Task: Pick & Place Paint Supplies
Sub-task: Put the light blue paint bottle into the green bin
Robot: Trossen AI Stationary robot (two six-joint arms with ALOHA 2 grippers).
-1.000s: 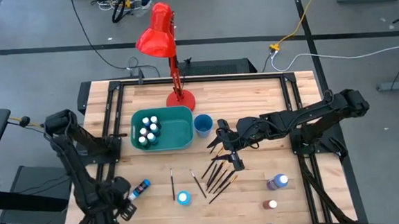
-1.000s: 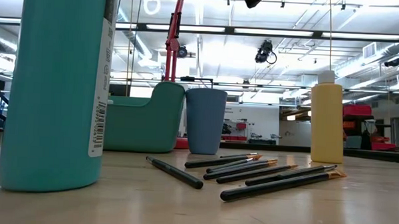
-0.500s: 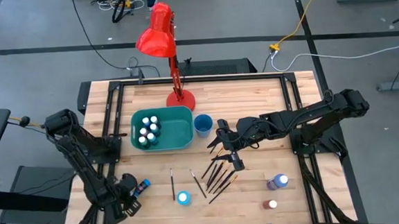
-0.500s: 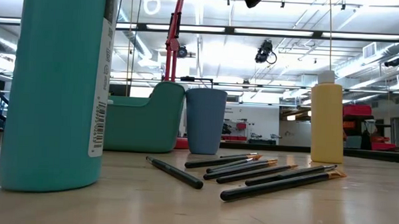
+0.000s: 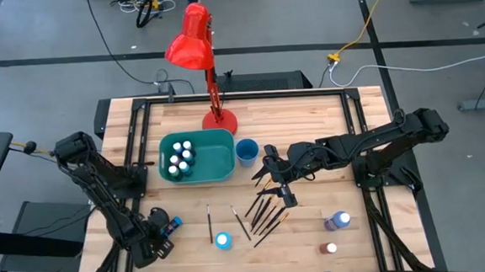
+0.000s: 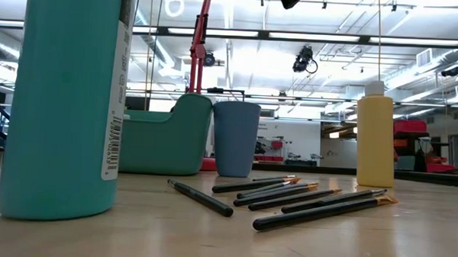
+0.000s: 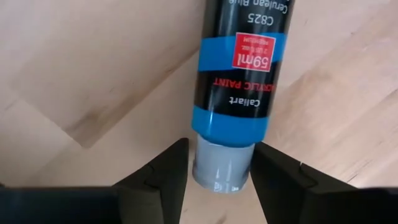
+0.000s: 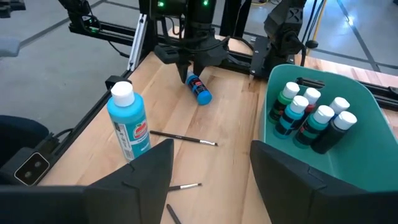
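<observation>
While its 2 fingers stand spread on either side of the grey cap, the left gripper (image 7: 219, 180) is down at the front-left of the table (image 5: 309, 123) over a blue bottle (image 7: 244, 74) lying on its side; whether the fingers touch the cap cannot be told. The right gripper (image 5: 272, 175) hangs with its fingers apart over the table's middle, just beside the blue cup (image 5: 246, 151), holding nothing.

Counted from the high view: 6 white-capped bottles (image 5: 180, 157) stand in the teal bin (image 5: 219, 163), 1 light-blue bottle (image 5: 223, 239) stands upright near the front edge, and 2 more bottles (image 5: 339, 221) stand at the front right, 1 blue-purple and 1 brownish. With the lying one that makes 10. About 6 dark brushes (image 5: 264, 212) lie fanned below the right gripper, and 2 more brushes (image 5: 209, 223) lie singly on either side of the light-blue bottle. 1 red lamp (image 5: 191, 38) stands behind the bin.

Only the left wrist view shows the lying bottle's label and the cap between the fingers up close. Only the right wrist view shows the 6 bottles in the bin from the side, with green, teal and dark bodies. Only the low view shows a yellow bottle (image 6: 375, 134) standing behind the brush pile; from above, its colour cannot be made out.
</observation>
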